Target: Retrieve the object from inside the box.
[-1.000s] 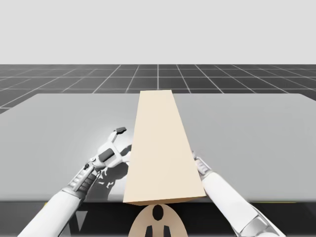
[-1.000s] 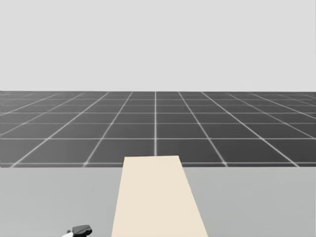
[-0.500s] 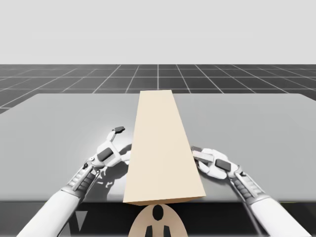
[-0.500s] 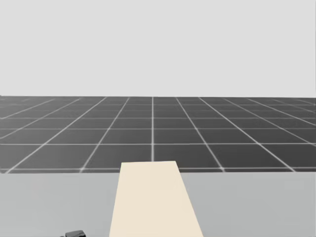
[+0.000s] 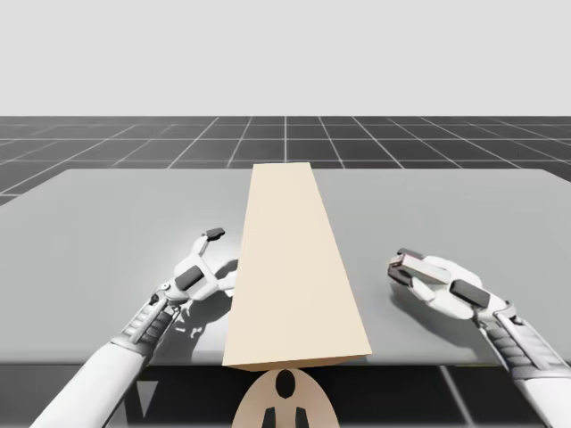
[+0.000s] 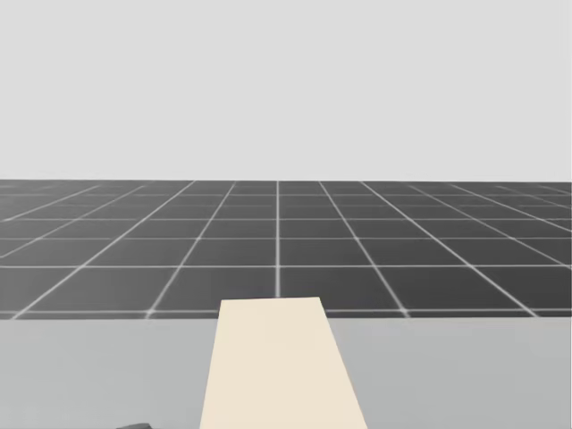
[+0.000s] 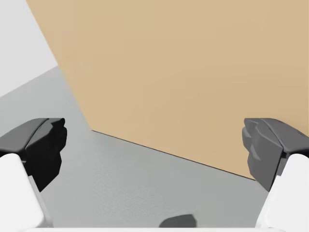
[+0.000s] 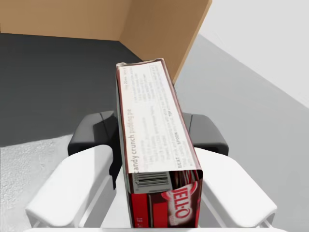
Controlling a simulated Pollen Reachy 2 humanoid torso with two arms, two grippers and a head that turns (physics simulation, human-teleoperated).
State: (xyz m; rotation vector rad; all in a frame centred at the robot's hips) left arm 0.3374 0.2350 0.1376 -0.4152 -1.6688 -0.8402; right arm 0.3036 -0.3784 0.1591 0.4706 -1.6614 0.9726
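Clamping the red-and-white carton [image 8: 152,125] from both sides, my right gripper [image 8: 149,133] holds it fast. One dark pad [image 8: 94,130] presses one long face and the other pad presses the opposite face, so the fingers stand only as far apart as the carton is thick. The carton lies lengthwise along the gripper, its red end back towards my wrist and its pale end jutting out ahead of the fingertips. Past that end stands a corner of the tan box [image 8: 161,24]. Beside it is a dark surface that may be the box's shaded inside; I cannot tell for sure from here.

In the high view, my right gripper [image 5: 403,267] sits above the table [image 5: 116,214], to the right of the tan box [image 5: 290,267] and clearly apart from its side wall. The carton is therefore outside the box. A trace of red shows between the fingertips there, too small to say more.

My left gripper [image 5: 221,259] is on the other side, just beside the box's left wall and low over the table. Its fingers [image 7: 41,145] are spread wide with nothing between them. Ahead of them is the tan box [image 7: 183,72], its flat wall meeting the grey table top. In the head view the box's pale top [image 6: 273,366] reaches away from me across the table.
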